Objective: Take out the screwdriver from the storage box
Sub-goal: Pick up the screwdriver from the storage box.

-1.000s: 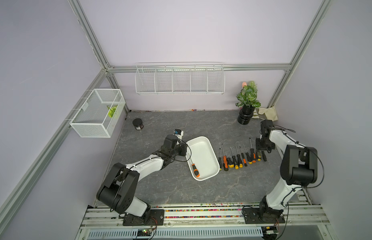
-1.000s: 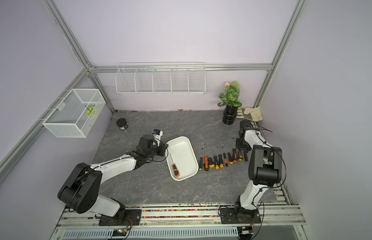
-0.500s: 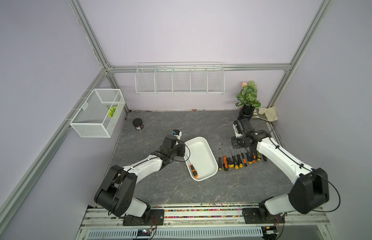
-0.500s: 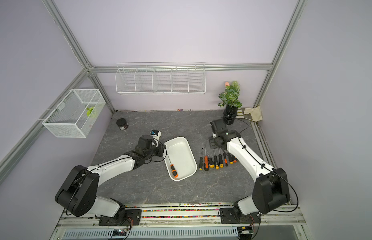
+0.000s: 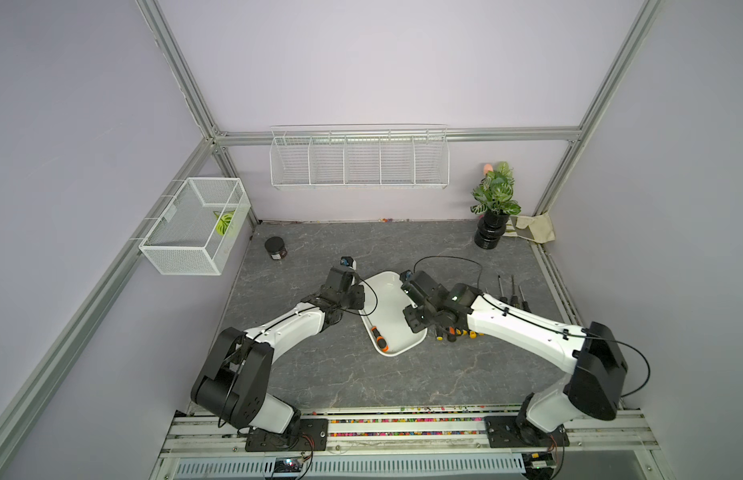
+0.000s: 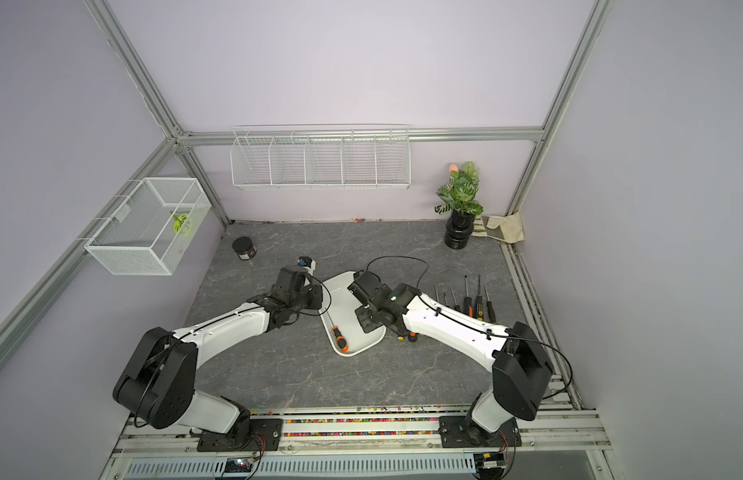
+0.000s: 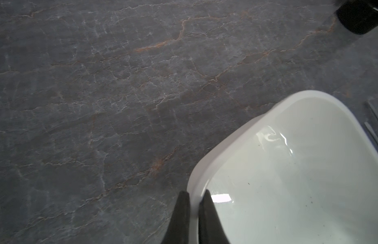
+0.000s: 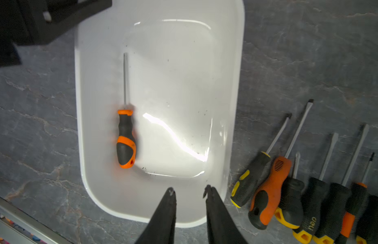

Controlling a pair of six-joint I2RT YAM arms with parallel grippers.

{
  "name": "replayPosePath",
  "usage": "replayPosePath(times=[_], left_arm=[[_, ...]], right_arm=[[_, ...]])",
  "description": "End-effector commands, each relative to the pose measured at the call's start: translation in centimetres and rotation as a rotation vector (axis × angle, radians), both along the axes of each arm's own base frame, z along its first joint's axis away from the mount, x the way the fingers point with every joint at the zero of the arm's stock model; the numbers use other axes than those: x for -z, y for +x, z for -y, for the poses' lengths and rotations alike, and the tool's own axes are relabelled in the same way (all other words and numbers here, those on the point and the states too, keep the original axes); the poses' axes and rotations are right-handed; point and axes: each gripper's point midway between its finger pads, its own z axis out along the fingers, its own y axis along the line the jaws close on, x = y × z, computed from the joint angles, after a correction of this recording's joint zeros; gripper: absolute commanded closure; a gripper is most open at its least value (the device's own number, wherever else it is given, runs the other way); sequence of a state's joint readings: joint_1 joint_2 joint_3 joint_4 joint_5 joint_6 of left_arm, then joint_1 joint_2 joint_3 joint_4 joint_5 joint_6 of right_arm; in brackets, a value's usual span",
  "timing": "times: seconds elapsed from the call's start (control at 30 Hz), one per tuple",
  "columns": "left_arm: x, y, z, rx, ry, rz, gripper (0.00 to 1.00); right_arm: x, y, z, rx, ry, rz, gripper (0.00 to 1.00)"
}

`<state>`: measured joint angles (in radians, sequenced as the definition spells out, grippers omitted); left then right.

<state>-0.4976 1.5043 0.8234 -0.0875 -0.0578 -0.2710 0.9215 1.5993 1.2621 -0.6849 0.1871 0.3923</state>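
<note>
The left claw (image 7: 195, 193) is pressed together on the rim of the storage box (image 7: 236, 135), one finger outside the wall and one inside. Only the left wrist view shows this pinch. In both top views it sits at the box's 9 o'clock side. The right claw (image 8: 189, 190) hangs partly spread over the box, holding nothing. The black-and-orange screwdriver (image 8: 125, 137) lies on the box floor, toward 7 o'clock in both top views. Loose screwdrivers (image 8: 289, 190) line the worktop (image 5: 320, 374) at the box's 3 o'clock. Only the right wrist view shows one handle's white lettering, seemingly "deli".
</note>
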Motion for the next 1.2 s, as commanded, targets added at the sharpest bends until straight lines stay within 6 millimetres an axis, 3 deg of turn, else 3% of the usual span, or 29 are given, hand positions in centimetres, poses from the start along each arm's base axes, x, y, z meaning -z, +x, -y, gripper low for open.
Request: replayPosePath(times=[0.0,0.13,0.4,0.57,0.83,1.17], left_arm=[[0.5,0.9,-1.8,-0.068,0.043,-0.013,1.00],[-0.2,0.9,-1.2,-0.053,0.000,0.003,1.00],[-1.8,0.5,-0.6,-0.031,-0.063,0.042,1.00],[-2.2,0.1,-0.4,-0.017,-0.094,0.056,1.00],[-2.2,-0.2,-0.3,-0.014,-0.111,0.056,1.00],[-3.1,-0.3,-0.2,-0.011,-0.125,0.075,1.00]], right_arm=[[-0.1,-0.5,-3.2,-0.039,0.049,-0.005,0.71],[1.4,-0.9,-5.8,-0.089,0.071,-0.061,0.70],[5.4,-1.5,-8.3,-0.125,0.073,-0.188,0.67],[7.3,-2.0,-9.1,-0.128,0.083,-0.244,0.62],[8.5,-2.0,-10.0,-0.148,0.059,-0.288,0.53],[10.9,-0.3,-8.8,-0.127,-0.089,-0.300,0.53]])
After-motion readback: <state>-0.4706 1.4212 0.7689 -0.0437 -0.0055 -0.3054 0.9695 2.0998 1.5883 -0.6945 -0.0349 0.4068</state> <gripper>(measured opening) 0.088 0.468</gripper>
